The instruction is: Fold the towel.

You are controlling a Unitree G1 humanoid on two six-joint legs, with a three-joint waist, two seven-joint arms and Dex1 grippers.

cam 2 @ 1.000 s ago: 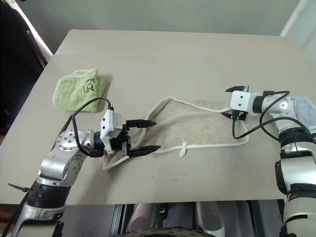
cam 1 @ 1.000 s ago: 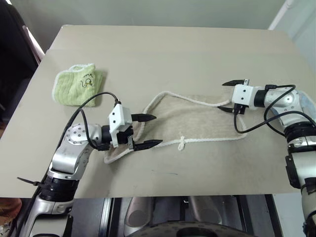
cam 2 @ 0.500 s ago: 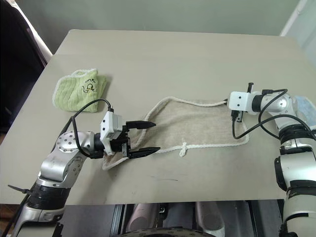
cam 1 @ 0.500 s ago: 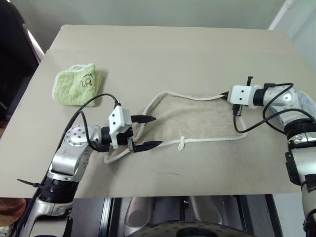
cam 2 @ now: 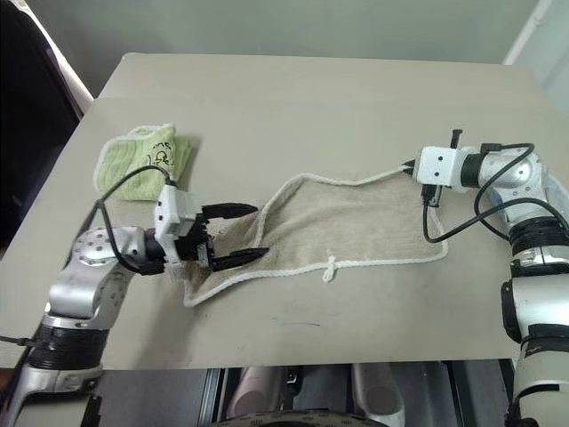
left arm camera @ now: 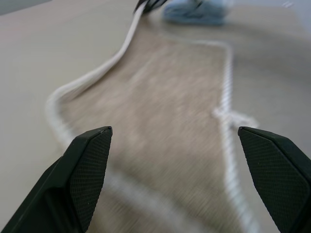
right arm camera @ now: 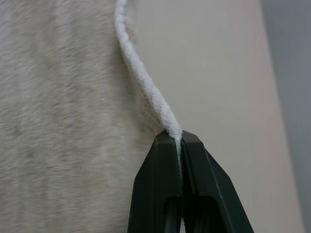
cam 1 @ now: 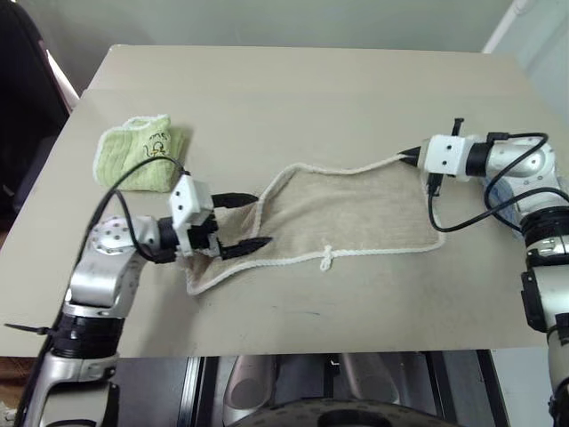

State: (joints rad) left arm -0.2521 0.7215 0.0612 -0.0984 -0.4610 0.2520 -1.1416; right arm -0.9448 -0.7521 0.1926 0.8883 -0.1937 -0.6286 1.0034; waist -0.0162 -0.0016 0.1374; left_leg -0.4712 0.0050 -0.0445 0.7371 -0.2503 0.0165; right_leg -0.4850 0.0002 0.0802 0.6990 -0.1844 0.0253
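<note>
Left eye view gives you the beige towel (cam 1: 347,218) spread over the middle of the counter (cam 1: 293,98), its white corded edging running round it and a small white loop (cam 1: 327,259) on the near edge. Your right claw (cam 1: 411,157) sits at the towel's far right corner with its fingers pressed together on the cord, and that corner is lifted slightly off the counter. Your left claw (cam 1: 242,221) reaches in at the towel's left end, fingers spread apart, one over the cloth's far edge and one over its near edge, gripping nothing. A small light-green cloth (cam 1: 140,152) with a printed drawing lies near the counter's left side, well apart from the towel. Left wrist view shows you the two black fingers (left arm camera: 80,174) standing wide apart with the towel stretching away between them, the cord on both sides and the loop knot off toward one edge; a light-blue cloth (left arm camera: 197,9) lies beyond the towel's far end. Right wrist view shows you the fingers (right arm camera: 163,194) closed tight on the white cord (right arm camera: 146,87), with the terry surface on one side and bare counter on the other.
</note>
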